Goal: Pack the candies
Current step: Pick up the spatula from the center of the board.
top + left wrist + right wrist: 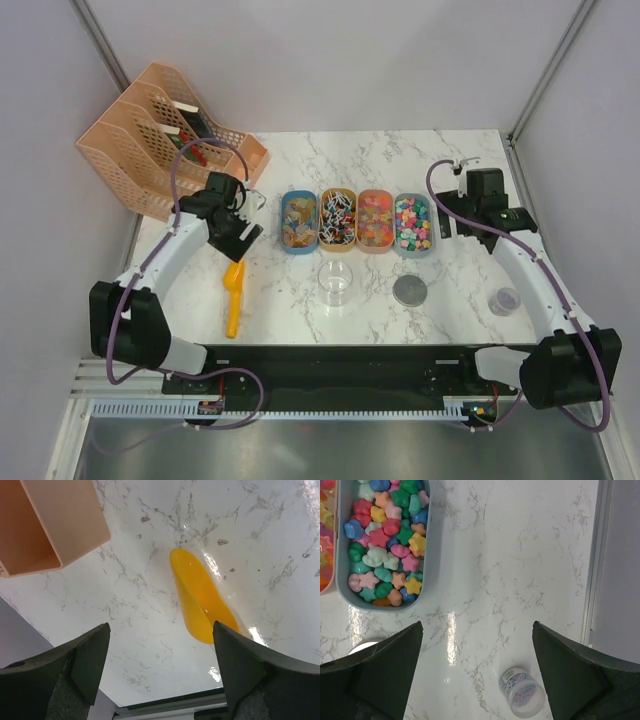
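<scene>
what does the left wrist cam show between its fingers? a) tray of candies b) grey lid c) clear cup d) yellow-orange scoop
d: the yellow-orange scoop lies in the gap of the open left gripper, and nothing is held.

Robot lab cell, white walls, marble tabletop

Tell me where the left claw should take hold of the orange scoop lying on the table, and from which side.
Grip the slim handle of the scoop, probably from straight above, with the open left claw set across the handle's width. The scoop lies flat, handle nearest the robot and bowl end farther away. The handle is narrow enough to span, while the bowl is wider and hollow.
</scene>
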`<control>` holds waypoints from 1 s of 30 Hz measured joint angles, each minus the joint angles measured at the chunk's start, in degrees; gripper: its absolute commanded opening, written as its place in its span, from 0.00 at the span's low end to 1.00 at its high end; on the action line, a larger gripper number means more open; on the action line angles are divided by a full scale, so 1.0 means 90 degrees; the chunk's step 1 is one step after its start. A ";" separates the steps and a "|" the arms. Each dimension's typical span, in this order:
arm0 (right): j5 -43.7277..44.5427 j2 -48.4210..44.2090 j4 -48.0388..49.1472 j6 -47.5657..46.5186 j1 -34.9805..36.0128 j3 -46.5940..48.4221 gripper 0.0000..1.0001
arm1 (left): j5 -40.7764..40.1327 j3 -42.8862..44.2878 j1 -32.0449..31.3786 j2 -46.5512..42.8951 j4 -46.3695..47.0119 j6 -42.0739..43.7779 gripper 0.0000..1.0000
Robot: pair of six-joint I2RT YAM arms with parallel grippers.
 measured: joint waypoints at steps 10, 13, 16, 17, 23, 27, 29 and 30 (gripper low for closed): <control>-0.1139 -0.0860 0.0104 -0.0760 0.0007 -0.0148 0.98 | -0.0318 0.0211 -0.0279 0.0372 -0.0311 0.0308 0.72; -0.1348 -0.0891 0.0129 -0.0789 0.0007 -0.0165 0.98 | -0.0340 0.0699 -0.0279 0.0874 -0.0716 0.0330 0.69; -0.1518 -0.0894 0.0148 -0.0811 0.0007 -0.0277 0.98 | -0.0325 0.0920 -0.0291 0.1158 -0.0918 0.0330 0.69; -0.1554 -0.0894 0.0148 -0.0811 0.0007 -0.0311 0.98 | -0.0333 0.0930 -0.0313 0.1207 -0.0979 0.0328 0.69; -0.1707 -0.0947 0.0146 -0.0811 0.0007 -0.0522 0.98 | -0.0362 0.0801 -0.0452 0.1370 -0.1205 0.0316 0.69; -0.1785 -0.0971 0.0146 -0.0811 0.0007 -0.0563 0.98 | -0.0359 0.0782 -0.0461 0.1639 -0.1234 0.0245 0.69; -0.1836 -0.0974 0.0148 -0.0811 0.0007 -0.0563 0.98 | -0.0359 0.0784 -0.0461 0.1753 -0.1234 0.0204 0.69; -0.1846 -0.0974 0.0151 -0.0811 0.0007 -0.0563 0.98 | -0.0357 0.0784 -0.0461 0.1790 -0.1231 0.0199 0.69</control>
